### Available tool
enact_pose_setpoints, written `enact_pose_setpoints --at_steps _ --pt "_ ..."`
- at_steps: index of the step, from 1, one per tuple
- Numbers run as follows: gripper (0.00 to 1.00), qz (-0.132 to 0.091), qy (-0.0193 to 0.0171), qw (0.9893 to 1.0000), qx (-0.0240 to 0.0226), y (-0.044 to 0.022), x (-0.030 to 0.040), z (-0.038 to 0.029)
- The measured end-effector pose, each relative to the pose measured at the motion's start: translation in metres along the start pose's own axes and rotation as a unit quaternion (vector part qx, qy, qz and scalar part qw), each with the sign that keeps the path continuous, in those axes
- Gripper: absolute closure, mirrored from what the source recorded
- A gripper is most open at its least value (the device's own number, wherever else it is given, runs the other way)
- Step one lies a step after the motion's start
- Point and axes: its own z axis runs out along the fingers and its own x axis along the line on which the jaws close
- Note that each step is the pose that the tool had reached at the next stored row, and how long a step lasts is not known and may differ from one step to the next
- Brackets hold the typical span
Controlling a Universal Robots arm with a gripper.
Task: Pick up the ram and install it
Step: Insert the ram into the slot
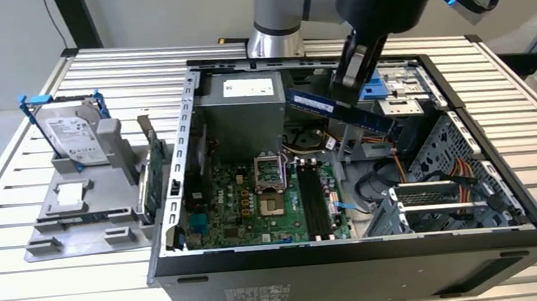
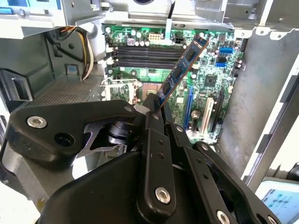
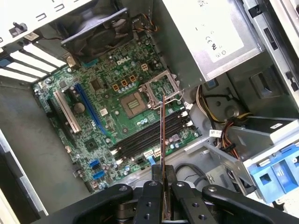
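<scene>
Slatted table (image 1: 118,69) bears an open computer case (image 1: 353,253); above its motherboard (image 1: 254,209) the gripper (image 1: 344,93) clamps the ram (image 1: 372,119), long axis slanting across.

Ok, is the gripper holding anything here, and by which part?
Yes: the gripper holds the ram, pinched across its flat faces at the upper long edge, partway along, above the open computer case.

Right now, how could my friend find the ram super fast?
Look at the open computer case. Above its green motherboard, the black gripper pinches a long, thin bluish stick: the ram. Unlike the broader green card outside the case, it hangs tilted in midair.
</scene>
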Motion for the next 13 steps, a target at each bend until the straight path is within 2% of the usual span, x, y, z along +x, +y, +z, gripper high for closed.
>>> enact_pose_setpoints --at_steps 13 --pt "1.0 0.033 -0.0013 0.9995 0.0005 -0.0029 0.0034 -0.0002"
